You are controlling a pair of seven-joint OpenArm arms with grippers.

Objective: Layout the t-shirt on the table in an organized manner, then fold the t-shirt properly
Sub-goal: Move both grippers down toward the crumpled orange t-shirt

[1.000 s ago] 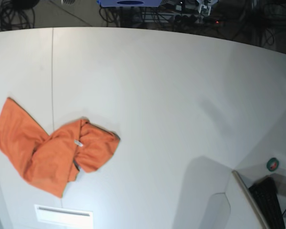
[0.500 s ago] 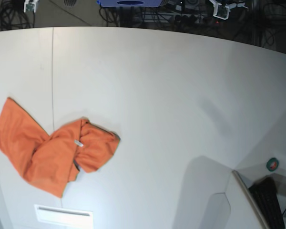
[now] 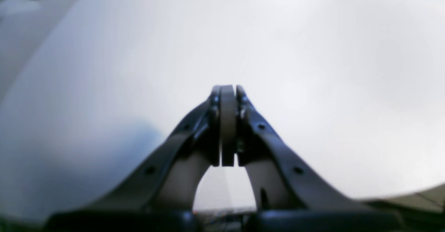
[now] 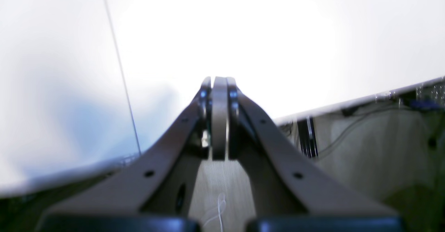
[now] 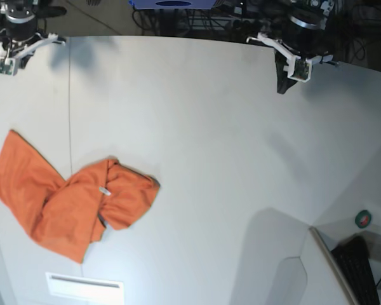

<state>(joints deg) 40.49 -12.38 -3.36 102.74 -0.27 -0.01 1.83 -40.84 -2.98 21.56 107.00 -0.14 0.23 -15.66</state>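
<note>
The orange t-shirt (image 5: 70, 203) lies crumpled at the left of the white table (image 5: 209, 159), its small white tag (image 5: 105, 190) facing up. It does not show in either wrist view. My left gripper (image 5: 282, 82) hangs over the far right of the table, well away from the shirt. In the left wrist view it (image 3: 227, 88) is shut and empty above bare table (image 3: 313, 51). My right gripper (image 5: 16, 47) is at the far left corner. In the right wrist view it (image 4: 219, 79) is shut and empty over the table's edge (image 4: 347, 101).
A thin seam line (image 5: 70, 114) runs across the table's left part. A small white rectangular plate (image 5: 86, 286) lies at the front left. A green and red round thing (image 5: 363, 219) and a black object (image 5: 359, 267) sit at the front right. Cables lie beyond the far edge.
Both arms have come up into the base view at the table's far edge, one at each side. The t-shirt has not moved.
</note>
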